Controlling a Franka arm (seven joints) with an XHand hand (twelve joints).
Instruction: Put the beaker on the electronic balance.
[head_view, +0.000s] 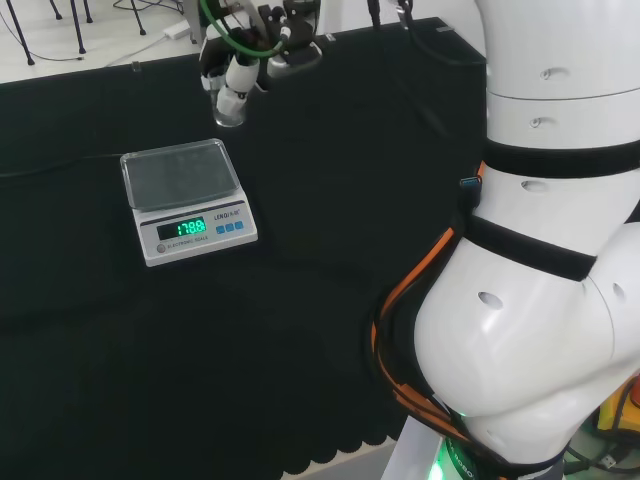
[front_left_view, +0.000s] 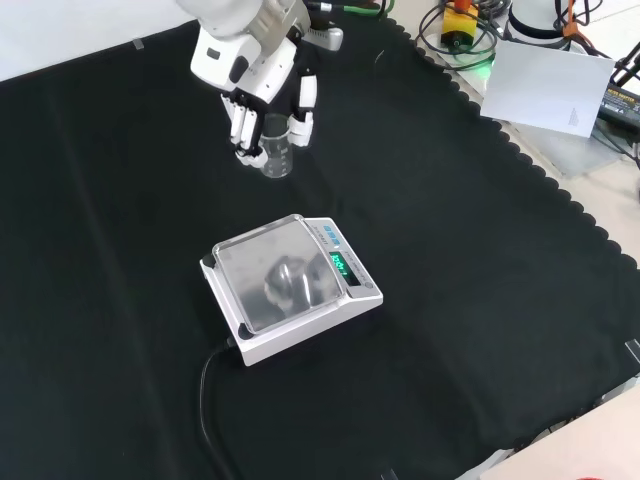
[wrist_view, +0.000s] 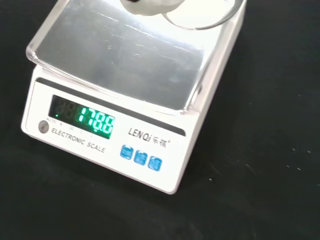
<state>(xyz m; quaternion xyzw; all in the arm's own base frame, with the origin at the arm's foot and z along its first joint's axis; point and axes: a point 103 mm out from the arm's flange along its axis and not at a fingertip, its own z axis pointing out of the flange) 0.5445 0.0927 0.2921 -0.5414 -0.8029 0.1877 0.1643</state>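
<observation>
Black and white hand (front_left_view: 262, 100) gripped small clear glass beaker (front_left_view: 277, 150) between curled fingers. Beaker hung above black cloth (front_left_view: 480, 300), near its far edge in the head view. White electronic balance (front_left_view: 290, 288) sat apart.

In the head view we look from behind and above the arm (head_view: 545, 250), over it at the counter (head_view: 320, 320), with the balance (head_view: 187, 200) far left. In the front view we face down from the opposite side, seeing the same balance (front_left_view: 290, 288) mid-cloth. At the wrist we sit close above that balance (wrist_view: 125, 100).
</observation>
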